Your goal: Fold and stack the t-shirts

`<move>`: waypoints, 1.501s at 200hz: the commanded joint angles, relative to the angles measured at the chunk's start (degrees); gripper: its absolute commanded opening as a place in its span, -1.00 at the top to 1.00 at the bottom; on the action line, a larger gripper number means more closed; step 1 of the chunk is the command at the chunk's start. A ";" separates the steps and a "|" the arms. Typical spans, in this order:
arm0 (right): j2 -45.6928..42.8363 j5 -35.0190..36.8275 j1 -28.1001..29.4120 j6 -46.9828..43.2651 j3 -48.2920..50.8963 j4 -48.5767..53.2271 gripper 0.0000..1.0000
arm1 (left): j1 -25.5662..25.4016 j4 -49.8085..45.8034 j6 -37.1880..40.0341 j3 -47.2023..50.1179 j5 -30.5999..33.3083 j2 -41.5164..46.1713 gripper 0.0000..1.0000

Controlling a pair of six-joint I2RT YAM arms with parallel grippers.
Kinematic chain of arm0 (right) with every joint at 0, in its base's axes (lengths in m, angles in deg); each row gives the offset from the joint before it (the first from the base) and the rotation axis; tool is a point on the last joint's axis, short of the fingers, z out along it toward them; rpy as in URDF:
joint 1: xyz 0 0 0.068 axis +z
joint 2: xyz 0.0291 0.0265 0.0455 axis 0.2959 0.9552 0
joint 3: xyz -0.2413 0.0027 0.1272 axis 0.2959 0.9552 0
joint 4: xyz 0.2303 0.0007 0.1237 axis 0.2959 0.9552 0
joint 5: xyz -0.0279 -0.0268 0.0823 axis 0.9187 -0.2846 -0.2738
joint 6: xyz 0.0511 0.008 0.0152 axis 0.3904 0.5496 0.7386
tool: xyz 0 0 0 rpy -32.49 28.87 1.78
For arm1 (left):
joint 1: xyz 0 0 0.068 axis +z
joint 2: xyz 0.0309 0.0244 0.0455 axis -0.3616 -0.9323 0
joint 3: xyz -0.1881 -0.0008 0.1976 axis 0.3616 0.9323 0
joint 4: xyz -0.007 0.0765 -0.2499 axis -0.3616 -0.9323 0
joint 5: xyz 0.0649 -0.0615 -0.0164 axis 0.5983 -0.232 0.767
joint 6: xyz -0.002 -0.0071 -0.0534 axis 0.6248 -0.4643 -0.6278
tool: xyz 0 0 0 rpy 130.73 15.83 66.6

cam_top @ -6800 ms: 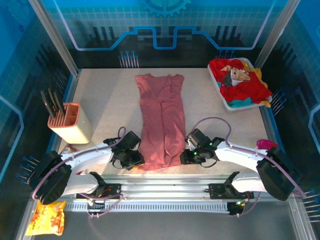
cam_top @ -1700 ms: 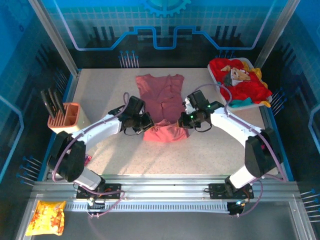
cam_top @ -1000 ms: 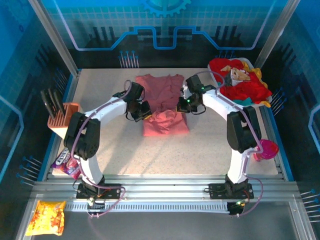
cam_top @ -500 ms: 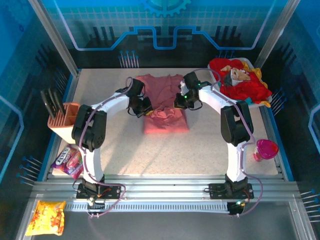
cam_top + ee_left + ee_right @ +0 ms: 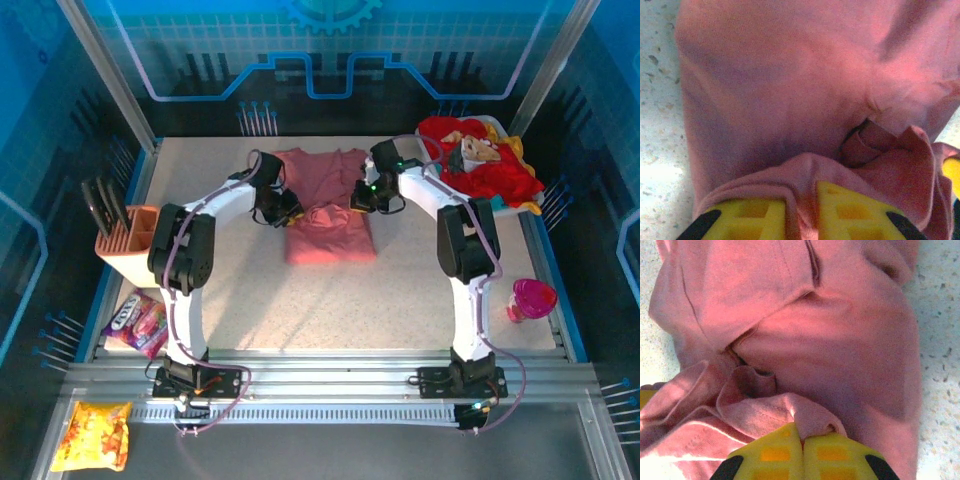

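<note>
The dusty-pink t-shirt point(image 5: 330, 235) lies at the back middle of the table, its near half doubled over its far half. My left gripper point(image 5: 290, 212) is at the folded edge's left side; in the left wrist view its yellow fingers point(image 5: 752, 220) stand slightly apart, a ridge of pink cloth point(image 5: 805, 170) still between them. My right gripper point(image 5: 360, 200) is at the right side of that edge. Its fingers point(image 5: 840, 455) press together on a bunched fold of the shirt point(image 5: 810, 415). More t-shirts, red point(image 5: 490, 180), yellow and teal, are heaped in the tray.
The white tray point(image 5: 455, 208) sits at the back right corner. A knife block point(image 5: 135, 245) stands at the left edge, snack packets point(image 5: 135, 318) in front of it. A pink cup point(image 5: 530, 297) stands at the right edge. An orange snack bag point(image 5: 95, 435) lies off the table.
Both grippers carried the shirt's near hem to the back, folding the shirt in half. The left gripper's fingers have just parted a little; the right stays clamped.
</note>
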 commanded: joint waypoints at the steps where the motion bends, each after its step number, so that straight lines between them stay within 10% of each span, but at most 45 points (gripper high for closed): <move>1: 1.74 -1.01 -0.39 -0.48 -2.02 0.84 0.78 | 0.70 -0.48 1.35 -2.54 -1.68 -1.89 0.39; 25: 1.10 0.00 -0.52 -0.48 -2.17 0.48 0.45 | 1.12 0.04 2.08 -3.13 -1.93 -1.83 -0.10; 119: -15.04 -1.12 1.13 -7.34 5.73 -3.13 -0.97 | 0.76 3.23 4.61 5.11 -1.07 15.41 -0.51; 181: -18.57 -16.06 1.39 -0.95 17.68 -14.10 -1.00 | -4.82 18.45 -3.00 19.37 -5.53 18.10 -0.21; 300: -16.39 -18.59 2.20 14.46 34.81 -34.19 -0.91 | -3.42 33.89 -6.66 14.39 -6.51 2.55 -0.06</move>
